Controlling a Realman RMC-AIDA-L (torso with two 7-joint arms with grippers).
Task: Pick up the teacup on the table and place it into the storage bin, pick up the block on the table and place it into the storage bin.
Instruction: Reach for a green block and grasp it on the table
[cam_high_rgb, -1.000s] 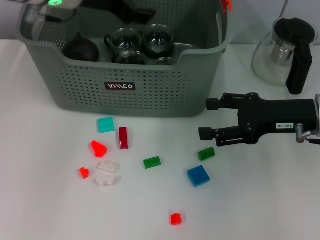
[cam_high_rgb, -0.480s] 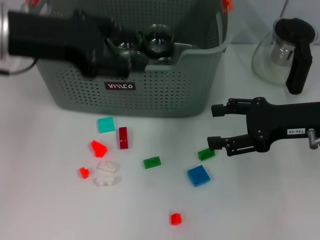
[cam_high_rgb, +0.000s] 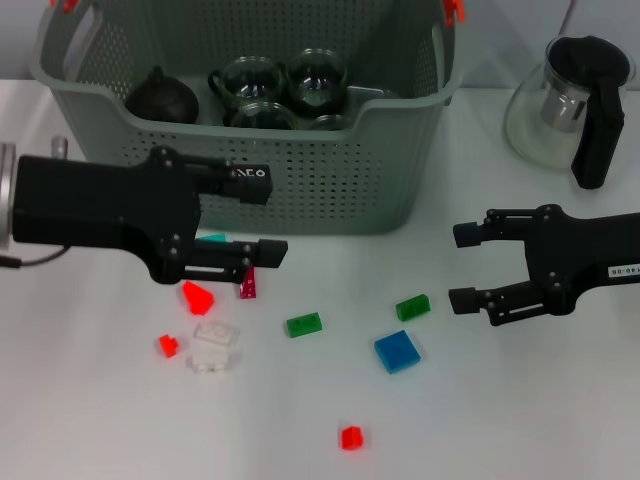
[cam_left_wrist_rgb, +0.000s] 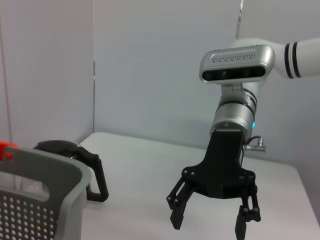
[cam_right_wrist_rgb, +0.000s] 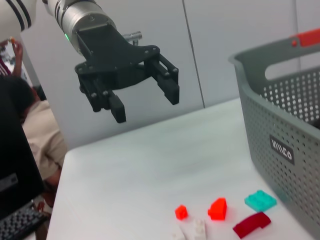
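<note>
Table (cam_high_rgb: 520, 420): white, plain top.
Glass pitcher (cam_high_rgb: 560, 100): far on my right side, upright on table, near storage bin (cam_high_rgb: 330, 190) but apart; clear body, black lid + handle, metal strainer inside.
Black pot (cam_high_rgb: 160, 97): round, small knob on top; sits in bin's left-rear corner, just beside glass cups.
Wall (cam_right_wrist_rgb: 240, 50): pale grey panels behind table.
Person (cam_right_wrist_rgb: 30, 130): beyond table edge, dark hair, light top; I can't tell more.
Keyboard (cam_right_wrist_rgb: 20, 225): dark, low down near person.
</note>
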